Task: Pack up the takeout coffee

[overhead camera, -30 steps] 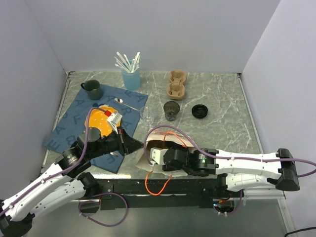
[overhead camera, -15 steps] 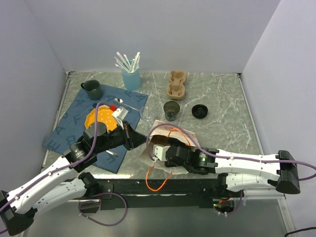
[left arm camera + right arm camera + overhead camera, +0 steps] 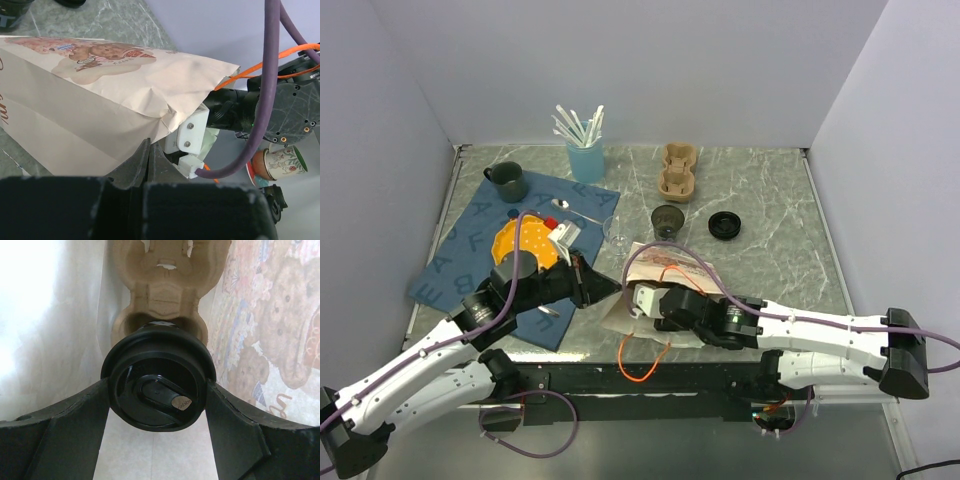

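Low in the centre of the overhead frame, a paper bag point(image 3: 670, 265) is resting on the worktop point(image 3: 770, 210), its mouth facing the arms. Inside it, the right fingers point(image 3: 65, 425) are spreading partway and clamping the takeout coffee point(image 3: 157, 385) at its round black lid, one finger on each side. Beyond the cup, toward the top of the wrist frame, a cardboard cup carrier point(image 3: 165, 285) is lying. The left fingers point(image 3: 135, 170) are pressing together on the bag's upper rim.
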Action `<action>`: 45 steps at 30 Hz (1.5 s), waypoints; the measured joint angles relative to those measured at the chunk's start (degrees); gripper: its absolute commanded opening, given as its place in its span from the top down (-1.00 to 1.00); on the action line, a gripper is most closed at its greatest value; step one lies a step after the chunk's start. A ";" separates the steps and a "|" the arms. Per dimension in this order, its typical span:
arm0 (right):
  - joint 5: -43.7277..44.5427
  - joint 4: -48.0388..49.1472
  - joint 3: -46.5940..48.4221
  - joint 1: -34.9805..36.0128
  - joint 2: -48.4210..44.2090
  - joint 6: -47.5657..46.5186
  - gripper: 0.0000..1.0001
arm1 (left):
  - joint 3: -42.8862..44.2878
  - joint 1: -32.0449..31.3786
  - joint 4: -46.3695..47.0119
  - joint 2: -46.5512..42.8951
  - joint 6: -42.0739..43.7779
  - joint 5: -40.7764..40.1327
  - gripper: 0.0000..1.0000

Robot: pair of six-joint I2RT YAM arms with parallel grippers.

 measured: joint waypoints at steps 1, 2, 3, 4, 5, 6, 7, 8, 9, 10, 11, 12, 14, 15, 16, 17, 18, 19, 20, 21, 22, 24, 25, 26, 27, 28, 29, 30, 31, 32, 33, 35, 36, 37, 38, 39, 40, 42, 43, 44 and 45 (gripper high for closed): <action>0.22 0.52 -0.46 -0.02 -0.02 0.00 0.12 | -0.20 0.00 0.02 0.00 -0.11 0.17 0.98; 0.35 1.03 -0.98 -0.11 -0.09 -0.02 0.12 | -0.50 0.00 0.26 -0.07 -0.17 0.33 0.98; 0.52 1.49 -1.57 -0.11 -0.22 0.00 0.12 | -0.92 0.00 0.48 -0.20 -0.42 0.59 0.98; 0.74 1.77 -2.10 -0.11 -0.42 -0.02 0.12 | -1.29 0.00 0.46 -0.42 -0.59 0.74 0.98; 1.01 1.84 -2.40 -0.11 -0.63 -0.04 0.12 | -1.79 0.00 0.61 -0.66 -0.85 0.96 0.98; 1.22 2.10 -2.67 -0.11 -0.94 -0.02 0.12 | -2.32 0.00 0.63 -0.90 -0.98 1.14 0.98; 1.57 2.40 -3.04 -0.11 -1.49 0.00 0.12 | -2.80 0.00 0.66 -1.16 -1.05 1.16 0.98; 1.66 2.54 -3.30 -0.13 -1.95 0.00 0.12 | -3.19 0.00 0.66 -1.36 -1.18 1.20 0.98; 1.68 2.78 -3.69 -0.20 -2.54 0.04 0.12 | -3.58 0.00 0.79 -1.51 -1.22 1.25 0.98; 1.68 2.89 -4.11 -0.26 -3.15 0.11 0.11 | -3.80 0.00 0.81 -1.62 -1.27 1.31 0.98; 1.66 2.86 -4.44 -0.35 -3.61 0.24 0.11 | -3.89 0.00 0.87 -1.66 -1.31 1.38 0.98; 1.60 2.86 -4.66 -0.39 -3.96 0.33 0.11 | -3.93 0.00 1.09 -1.64 -1.40 1.40 0.98; 1.33 2.84 -4.85 -0.50 -4.52 0.52 0.11 | -3.93 0.00 1.64 -1.60 -1.49 1.64 0.98; 1.22 2.86 -4.85 -0.61 -4.72 0.74 0.11 | -3.93 0.00 1.95 -1.60 -1.60 1.81 0.98; 1.09 2.86 -4.85 -0.76 -4.81 0.87 0.11 | -3.93 0.00 2.16 -1.60 -1.77 2.03 0.98; 1.07 2.86 -4.85 -0.90 -4.79 1.03 0.11 | -3.96 0.00 2.36 -1.60 -2.05 2.25 0.98; 1.05 2.86 -4.85 -1.07 -4.66 1.22 0.11 | -3.98 -0.02 2.60 -1.60 -2.25 2.40 0.98; 0.98 2.89 -4.85 -1.27 -4.48 1.33 0.11 | -4.02 -0.02 2.84 -1.60 -2.43 2.47 0.98; 0.85 2.97 -4.85 -1.46 -4.35 1.36 0.11 | -4.04 0.00 2.97 -1.60 -2.51 2.49 0.98; 0.61 3.13 -4.85 -1.75 -4.20 1.36 0.11 | -4.04 0.00 3.02 -1.60 -2.51 2.49 0.98; 0.48 3.39 -4.85 -2.03 -4.04 1.33 0.11 | -4.04 0.00 2.99 -1.60 -2.51 2.49 0.98; 0.48 4.00 -4.85 -2.54 -3.43 1.31 0.11 | -4.04 0.00 3.02 -1.57 -2.54 2.47 0.98; 0.50 4.37 -4.85 -2.75 -2.95 1.29 0.11 | -4.04 0.00 3.04 -1.55 -2.62 2.51 0.98; 0.50 4.76 -4.85 -2.93 -2.43 1.18 0.11 | -4.04 0.00 3.19 -1.49 -2.75 2.58 0.98; 0.52 5.11 -4.85 -3.02 -1.92 1.07 0.11 | -4.04 0.00 3.30 -1.42 -2.86 2.62 0.98; 0.52 5.51 -4.85 -3.10 -1.49 0.81 0.11 | -4.04 0.00 3.39 -1.40 -2.99 2.64 0.98; 0.55 5.92 -4.85 -3.19 -1.18 0.57 0.11 | -4.04 0.00 3.43 -1.36 -3.02 2.64 0.98; 0.57 6.32 -4.85 -3.32 -0.92 0.37 0.11 | -4.04 0.00 3.45 -1.33 -3.04 2.64 0.98; 0.55 6.80 -4.85 -3.50 -0.57 0.17 0.10 | -4.04 0.00 3.43 -1.33 -3.13 2.64 0.98; 0.59 7.30 -4.85 -3.63 -0.22 -0.04 0.10 | -4.04 0.00 3.43 -1.31 -3.17 2.62 0.98; 0.72 8.00 -4.85 -3.74 0.28 -0.26 0.10 | -4.04 0.00 3.43 -1.31 -3.21 2.62 0.98; 0.79 9.11 -4.87 -3.78 0.98 -0.55 0.10 | -4.04 0.00 3.43 -1.33 -3.45 2.62 0.98; 0.81 9.62 -4.92 -3.89 1.33 -0.70 0.10 | -4.04 0.00 3.41 -1.31 -3.56 2.62 0.98; 0.83 10.12 -4.98 -3.98 1.62 -0.85 0.09 | -4.04 0.00 3.43 -1.31 -3.63 2.60 0.98; 0.98 10.75 -5.14 -4.04 1.86 -0.96 0.09 | -4.04 0.00 3.43 -1.31 -3.74 2.60 0.98; 1.07 11.10 -5.22 -4.09 2.08 -1.05 0.09 | -4.04 0.00 3.41 -1.31 -3.87 2.60 0.98; 1.22 11.65 -5.33 -4.09 2.29 -1.14 0.08 | -4.04 0.00 3.39 -1.31 -4.02 2.60 0.98; 1.57 12.76 -5.79 -4.09 2.47 -1.29 0.07 | -4.04 0.00 3.39 -1.31 -4.22 2.58 0.98; 1.60 13.16 -5.97 -4.07 2.54 -1.31 0.07 | -4.04 0.00 3.39 -1.31 -4.31 2.58 0.98; 1.64 13.46 -5.99 -4.07 2.67 -1.31 0.06 | -4.04 0.00 3.41 -1.31 -4.44 2.58 0.98; 1.68 13.84 -5.99 -4.09 2.86 -1.31 0.06 | -4.04 0.00 3.39 -1.31 -4.50 2.58 0.98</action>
